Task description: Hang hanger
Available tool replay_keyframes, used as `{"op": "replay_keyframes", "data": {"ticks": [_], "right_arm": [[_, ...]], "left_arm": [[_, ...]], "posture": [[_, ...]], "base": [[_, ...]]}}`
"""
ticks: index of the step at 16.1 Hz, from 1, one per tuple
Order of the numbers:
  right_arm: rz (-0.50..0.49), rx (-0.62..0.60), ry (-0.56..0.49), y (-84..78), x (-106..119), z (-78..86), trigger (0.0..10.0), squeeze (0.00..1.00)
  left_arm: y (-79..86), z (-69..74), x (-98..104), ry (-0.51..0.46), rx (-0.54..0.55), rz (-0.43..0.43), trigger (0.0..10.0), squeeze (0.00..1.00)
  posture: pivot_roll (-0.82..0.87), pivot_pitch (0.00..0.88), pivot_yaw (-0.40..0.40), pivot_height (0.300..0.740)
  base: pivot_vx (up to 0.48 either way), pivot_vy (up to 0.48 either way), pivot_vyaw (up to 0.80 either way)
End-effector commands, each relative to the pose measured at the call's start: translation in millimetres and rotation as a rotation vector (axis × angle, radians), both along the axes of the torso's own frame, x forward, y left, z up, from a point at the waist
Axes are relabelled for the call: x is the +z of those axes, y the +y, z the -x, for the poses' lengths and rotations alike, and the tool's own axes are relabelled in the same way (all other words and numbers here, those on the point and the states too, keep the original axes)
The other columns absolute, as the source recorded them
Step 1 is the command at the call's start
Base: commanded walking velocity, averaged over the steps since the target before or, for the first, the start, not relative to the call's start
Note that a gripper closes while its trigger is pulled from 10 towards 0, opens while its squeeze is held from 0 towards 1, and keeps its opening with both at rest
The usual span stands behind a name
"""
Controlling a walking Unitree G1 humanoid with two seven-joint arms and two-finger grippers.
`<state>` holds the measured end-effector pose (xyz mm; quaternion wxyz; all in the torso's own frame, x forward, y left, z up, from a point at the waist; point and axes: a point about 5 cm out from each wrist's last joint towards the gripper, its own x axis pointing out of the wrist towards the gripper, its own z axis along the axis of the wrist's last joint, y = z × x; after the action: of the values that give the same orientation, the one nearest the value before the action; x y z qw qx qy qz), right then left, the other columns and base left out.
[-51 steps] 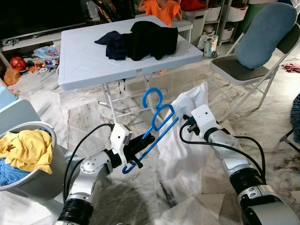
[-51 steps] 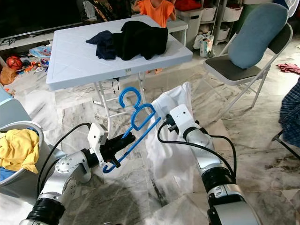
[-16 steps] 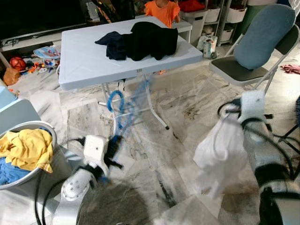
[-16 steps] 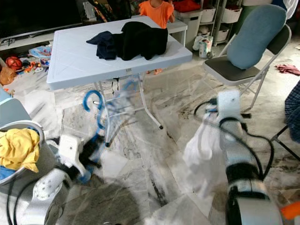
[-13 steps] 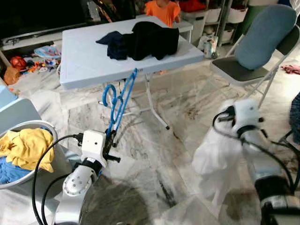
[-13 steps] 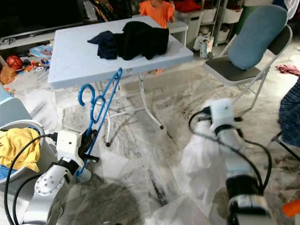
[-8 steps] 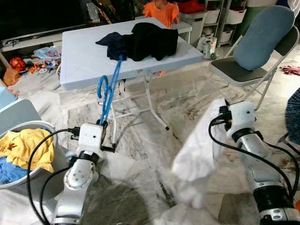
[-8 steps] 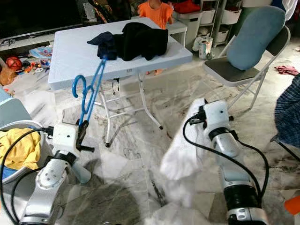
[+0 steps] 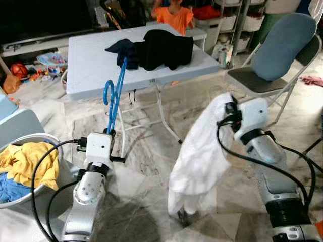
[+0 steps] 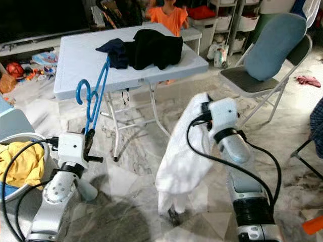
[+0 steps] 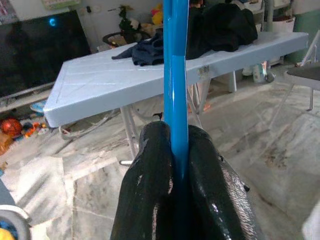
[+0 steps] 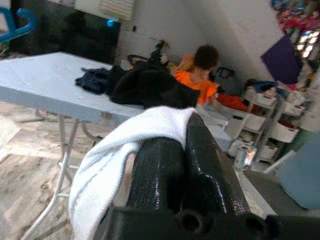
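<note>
A blue plastic hanger [image 9: 115,97] stands upright over my left gripper [image 9: 110,135], which is shut on its lower bar; in the left wrist view the blue bar [image 11: 175,90] runs up between the two black fingers [image 11: 150,180]. The hanger sits low at my left, in front of the table. My right gripper [image 9: 228,112] is shut on a white garment [image 9: 199,156] that hangs down from it to near the floor, at centre right. In the right wrist view the white cloth [image 12: 125,160] drapes over the fingers [image 12: 200,160].
A white folding table [image 9: 91,65] with dark clothes [image 9: 159,48] stands ahead. A laundry basket [image 9: 30,194] with yellow and blue clothes sits at my left. A folding chair [image 9: 272,70] stands at right. A person in orange [image 9: 174,15] is behind the table. Marble floor lies between.
The arms, once close together with hanger and garment meeting, swung apart. The hanger went from slanted to upright at my left. The white garment swung out right, then back toward centre.
</note>
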<state>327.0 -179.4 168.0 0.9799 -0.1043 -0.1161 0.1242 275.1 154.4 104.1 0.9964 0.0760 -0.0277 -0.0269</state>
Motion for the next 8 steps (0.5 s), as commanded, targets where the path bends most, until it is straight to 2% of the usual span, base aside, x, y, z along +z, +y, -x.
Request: {"op": "replay_keyframes", "data": {"ticks": [1, 4, 8], "right_arm": [[-0.02, 0.022, -0.029, 8.7, 9.9, -1.6, 10.0, 0.0], [-0.02, 0.018, -0.027, 8.7, 12.3, -1.9, 10.0, 0.0], [-0.047, -0.002, -0.021, 5.3, 13.2, -3.5, 10.0, 0.0]], "left_arm": [[8.4, -0.4, 3.9, -0.01, 0.033, -0.006, 10.0, 0.0], [10.8, -0.9, 3.2, 0.011, 0.047, -0.015, 10.0, 0.0], [12.1, -2.6, 6.1, 0.011, 0.065, -0.001, 10.0, 0.0]], "posture": [[-0.1, 0.0, 0.046, 0.74], [-0.1, 0.0, 0.046, 0.74], [-0.1, 0.0, 0.043, 0.74]], "base": [[0.281, 0.0, 0.79], [0.31, 0.0, 0.78], [0.32, 0.0, 0.0]]}}
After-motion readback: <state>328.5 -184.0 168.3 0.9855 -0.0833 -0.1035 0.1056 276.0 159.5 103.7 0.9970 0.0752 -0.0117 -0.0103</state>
